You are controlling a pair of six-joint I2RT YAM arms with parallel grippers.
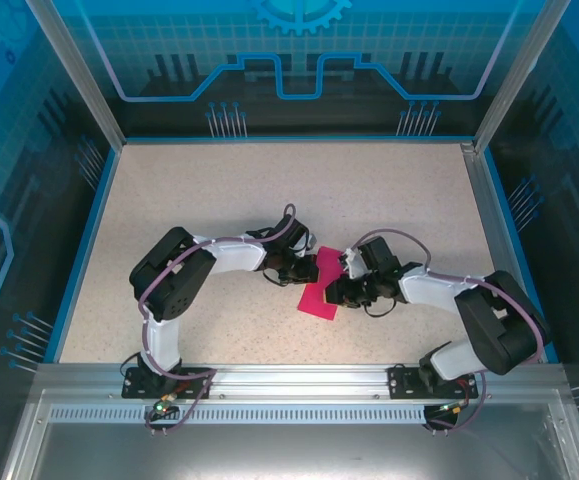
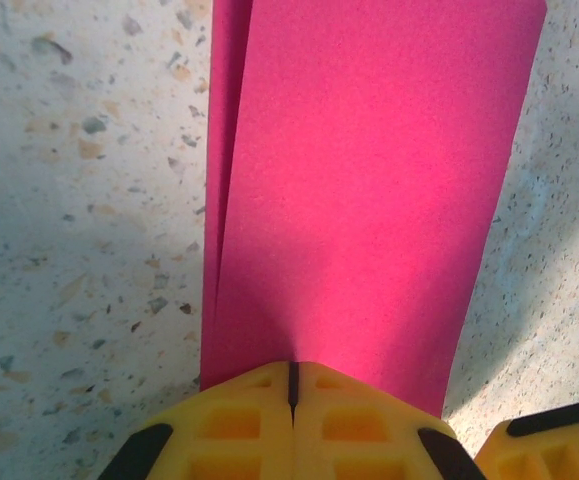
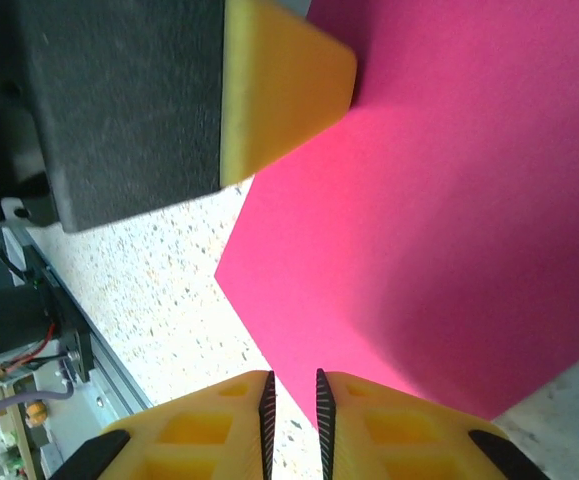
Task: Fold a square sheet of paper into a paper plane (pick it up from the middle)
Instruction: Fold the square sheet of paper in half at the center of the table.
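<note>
1. The square sheet of paper lies on the speckled table, just off centre toward 5 o'clock in the top view, between the two grippers. It reads there as a magenta strip, longer than wide, running roughly from 12 to 6 o'clock with a slight tilt.
2. In that view the left gripper meets the sheet at its 10 o'clock edge. The right gripper sits at its 3 o'clock edge.
3. In the left wrist view, the left gripper has its yellow fingers pressed together, with only a dark seam between them, and they are clamped on the near edge of the sheet. The paper stretches away toward 12 o'clock.
4. Along the sheet's 9 o'clock side in the same view, a second layer shows beneath the top one — the paper is folded over on itself.
5. In the right wrist view, the right gripper has its fingers a narrow slit apart, and speckled table shows through the gap. The near corner of the sheet reaches the tip of the finger at 5 o'clock.
6. At 11 o'clock in that view, a yellow fingertip of the left gripper touches the sheet's far edge, with the gripper's black body behind it.
</note>
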